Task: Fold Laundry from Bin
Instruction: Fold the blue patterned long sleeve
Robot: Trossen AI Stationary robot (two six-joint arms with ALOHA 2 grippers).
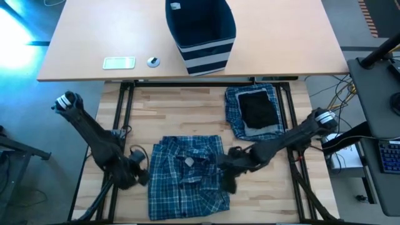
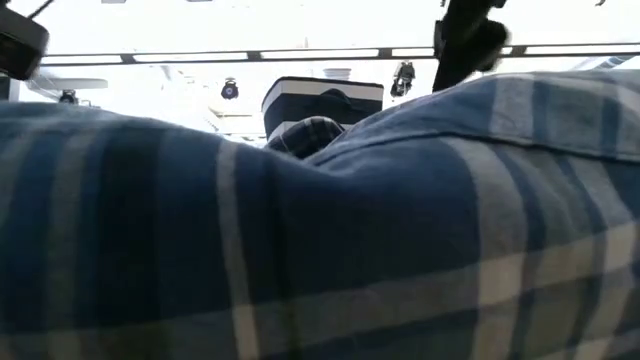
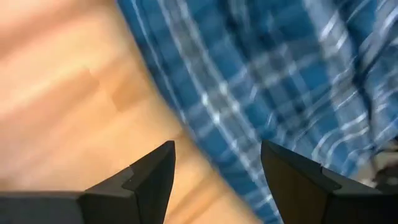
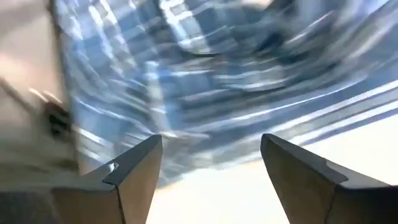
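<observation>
Flanking a blue-and-white plaid shirt point(image 1: 186, 178) spread on the pale wooden worktop point(image 1: 187, 112), the two dark arms work at opposite edges of the garment. The left tool point(image 1: 139, 169) sits low at the shirt's left edge with its fingers point(image 3: 149, 180) parted and nothing between them; its wrist view shows bare wood under the gap and the plaid hem just beyond. The right tool point(image 1: 228, 172) hangs over the shirt's right edge, its fingers point(image 4: 134, 174) also apart and empty, the plaid cloth filling part of the view past them. Both appear placed to catch the sides and turn them inward, which would explain why each moves at a border, not over the middle.

The shirt lies roughly square, front up, with a small pale patch near its centre that is too small to read. From table height its bulk fills nearly the whole frame, so it looks bunched and not yet flat.

Behind it and to the right, a finished stack rests near the worktop's far edge: a small black piece point(image 1: 258, 107) on top of a grey layer, on folded plaid cloth point(image 1: 235, 106). The stack seems set well clear of the folding space.

On the tan table beyond stands the navy soft-sided bin with pale stripes point(image 1: 201, 31), open and seemingly empty. A pale rectangular object point(image 1: 119, 62) and a small round item point(image 1: 153, 61) lie to its left.
</observation>
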